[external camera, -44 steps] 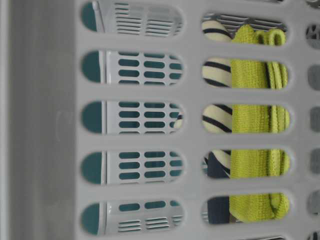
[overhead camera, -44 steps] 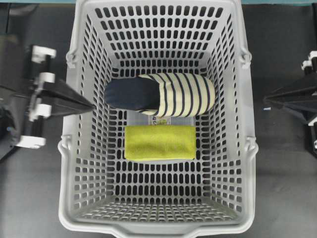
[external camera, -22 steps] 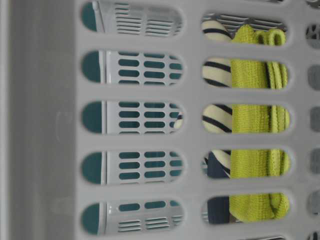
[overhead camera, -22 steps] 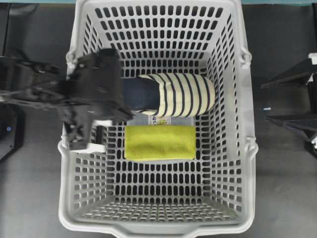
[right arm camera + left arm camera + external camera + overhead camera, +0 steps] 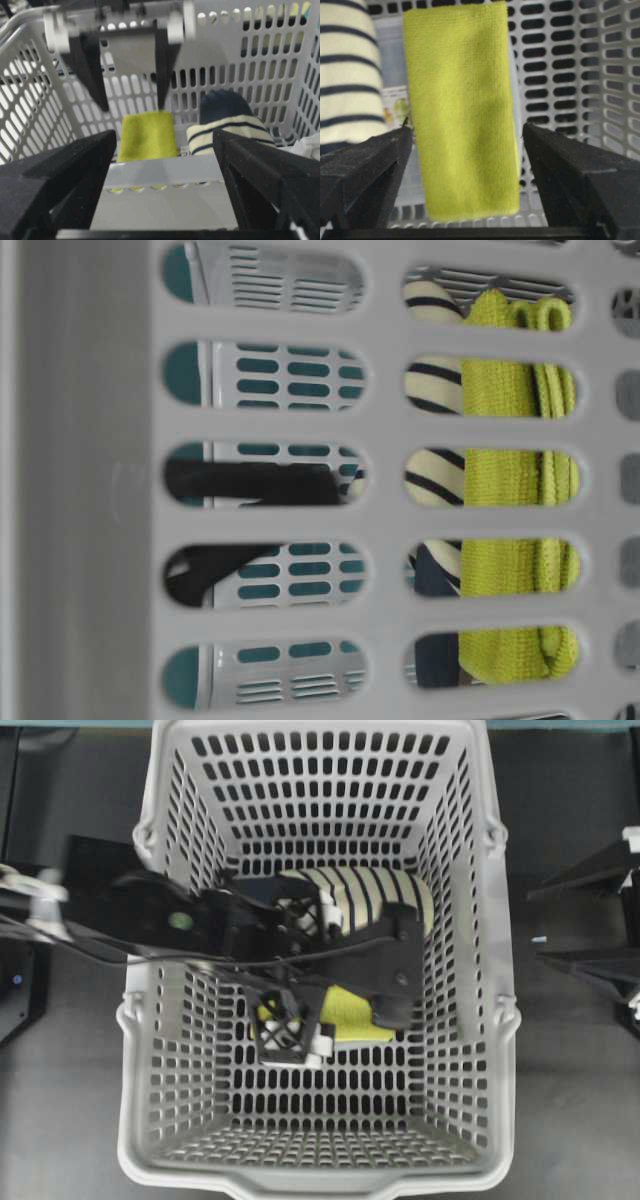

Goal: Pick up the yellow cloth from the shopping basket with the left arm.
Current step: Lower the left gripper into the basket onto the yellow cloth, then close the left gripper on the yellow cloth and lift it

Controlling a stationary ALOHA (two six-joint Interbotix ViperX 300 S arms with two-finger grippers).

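Approach phase: left gripper (image 5: 465,135) above the yellow cloth (image 5: 462,107) in the shopping basket (image 5: 150,1140).
Jaws spread, straddling the cloth lying flat beside the striped slipper (image 5: 350,70); next, probably descend and close.

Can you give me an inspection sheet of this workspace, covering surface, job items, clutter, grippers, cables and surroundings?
Surface: dark tabletop around the basket.
Job's things: yellow cloth lies flat and folded on the floor of the shopping basket, beside the slipper; not gripped.
Clutter: cream-and-navy striped slipper in the basket; a small printed label under it.
Grippers: left gripper open, inside the basket, its fingers either side of the cloth and above it; right gripper open, outside the basket's right wall.
Cables: a thin black cable runs along the left arm.
Surroundings: a teal strip seen beyond the table edge.
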